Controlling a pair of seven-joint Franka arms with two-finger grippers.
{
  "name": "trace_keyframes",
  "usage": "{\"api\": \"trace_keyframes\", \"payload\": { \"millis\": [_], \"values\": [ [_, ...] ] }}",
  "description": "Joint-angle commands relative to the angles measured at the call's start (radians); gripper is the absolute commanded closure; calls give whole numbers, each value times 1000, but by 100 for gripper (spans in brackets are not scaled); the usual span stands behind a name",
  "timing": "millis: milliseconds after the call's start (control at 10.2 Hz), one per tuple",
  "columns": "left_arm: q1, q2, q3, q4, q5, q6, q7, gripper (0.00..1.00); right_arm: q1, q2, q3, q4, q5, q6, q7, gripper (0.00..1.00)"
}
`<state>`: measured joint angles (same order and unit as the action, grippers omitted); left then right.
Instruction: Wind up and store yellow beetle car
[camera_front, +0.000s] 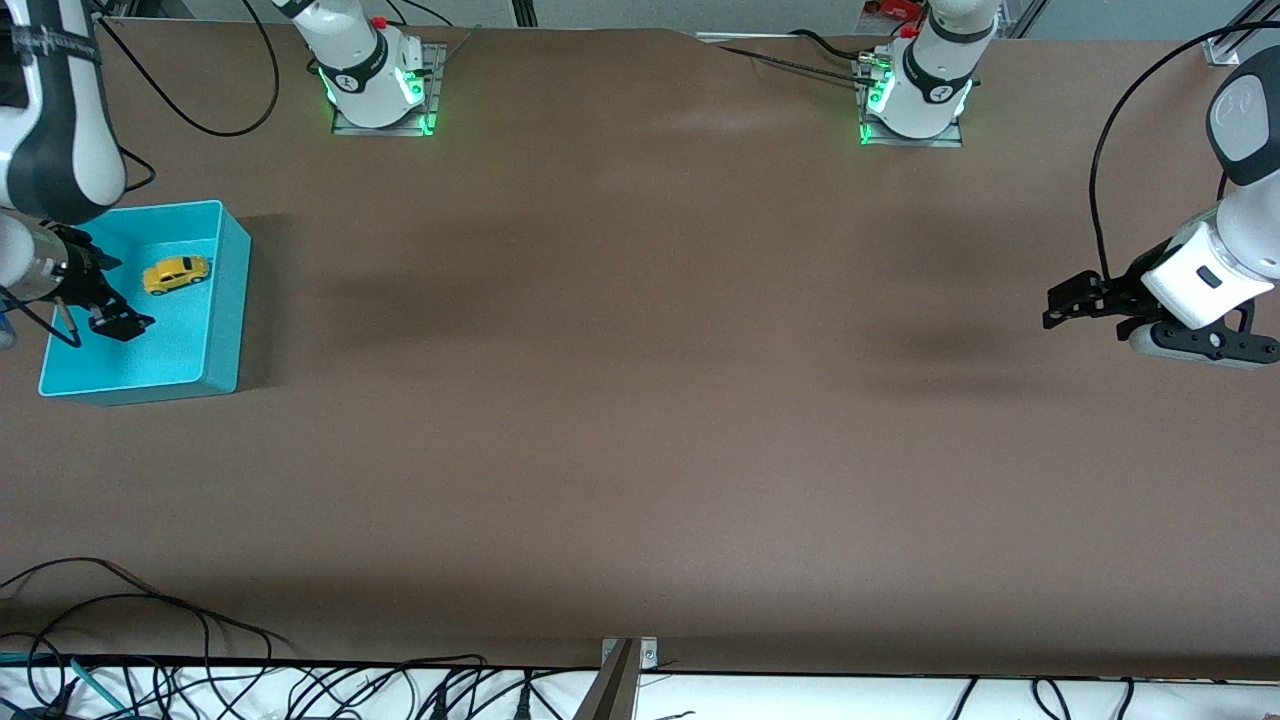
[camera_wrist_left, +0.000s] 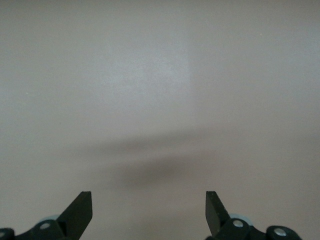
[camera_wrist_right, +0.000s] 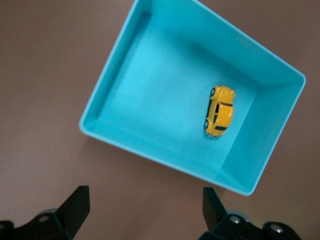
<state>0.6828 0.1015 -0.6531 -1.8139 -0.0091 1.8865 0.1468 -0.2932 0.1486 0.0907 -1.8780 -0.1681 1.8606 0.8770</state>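
Note:
The yellow beetle car (camera_front: 176, 273) lies on its wheels inside the turquoise bin (camera_front: 228, 330) at the right arm's end of the table. In the right wrist view the car (camera_wrist_right: 220, 111) rests on the bin's floor (camera_wrist_right: 160, 90) near one side. My right gripper (camera_front: 125, 298) hangs open and empty above the bin, well above the car and not touching it; its fingers (camera_wrist_right: 75, 207) stand wide apart. My left gripper (camera_front: 1052, 305) waits open and empty over bare table at the left arm's end, with only brown tabletop between its fingers (camera_wrist_left: 82, 212).
The two arm bases (camera_front: 380, 90) (camera_front: 915, 100) stand along the table's edge farthest from the front camera. Loose black cables (camera_front: 150, 620) lie at the nearest edge, toward the right arm's end. Brown tabletop (camera_front: 640, 400) stretches between the bin and the left gripper.

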Motion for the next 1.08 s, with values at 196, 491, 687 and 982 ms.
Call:
{"api": "trace_keyframes", "payload": {
  "millis": [196,491,687,982],
  "values": [
    [9,-13,0,-1,-32,-10,34,0,60,-49,0,117,185,-127,-23,0],
    [9,-13,0,1,-32,-10,34,0,77,-84,107,138,214,-127,-26,0],
    [11,-13,0,1,-32,-10,34,0,77,-124,116,142,219,-141,-126,0],
    [11,-13,0,1,-32,-10,36,0,77,-133,97,264,249,-271,-159,0]
  ]
}}
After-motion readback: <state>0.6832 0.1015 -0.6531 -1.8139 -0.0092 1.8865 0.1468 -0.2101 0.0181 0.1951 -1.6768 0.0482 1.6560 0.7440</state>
